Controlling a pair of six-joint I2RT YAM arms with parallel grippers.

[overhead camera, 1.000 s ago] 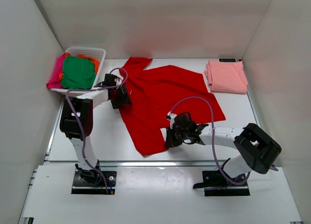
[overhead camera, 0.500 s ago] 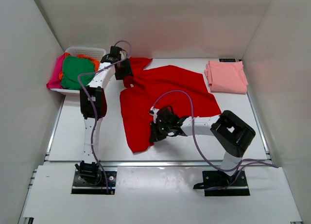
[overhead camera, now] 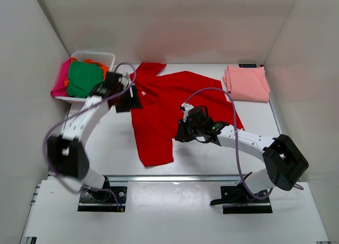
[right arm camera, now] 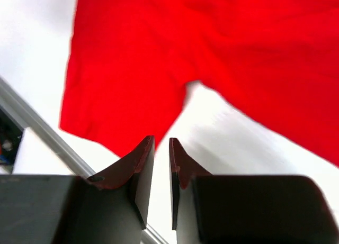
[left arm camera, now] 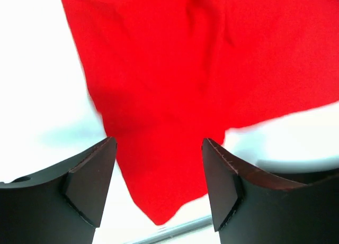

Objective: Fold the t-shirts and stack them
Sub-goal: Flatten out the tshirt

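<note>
A bright red t-shirt (overhead camera: 169, 101) lies spread on the white table, its near sleeve pointing to the front (left arm camera: 175, 69) (right arm camera: 132, 69). My left gripper (overhead camera: 128, 102) (left arm camera: 159, 143) hovers over the shirt's left edge, open wide with nothing between its fingers. Just off the cloth's near right edge, my right gripper (overhead camera: 181, 135) (right arm camera: 161, 139) has its jaws a narrow gap apart, and only white table shows between them. A folded salmon-pink t-shirt (overhead camera: 246, 83) rests at the back right. Green (overhead camera: 85, 79), orange (overhead camera: 104, 68) and magenta (overhead camera: 59, 80) t-shirts lie heaped in the basket.
The white lattice basket (overhead camera: 98, 54) stands at the back left corner against the wall. White walls close in the table on three sides. A metal rail (overhead camera: 159, 176) runs along the table's front edge.
The right gripper dragged the shirt's near corner leftward, then parted its jaws, let the cloth go and drew back right. The left gripper swung from the collar to the shirt's left edge.
</note>
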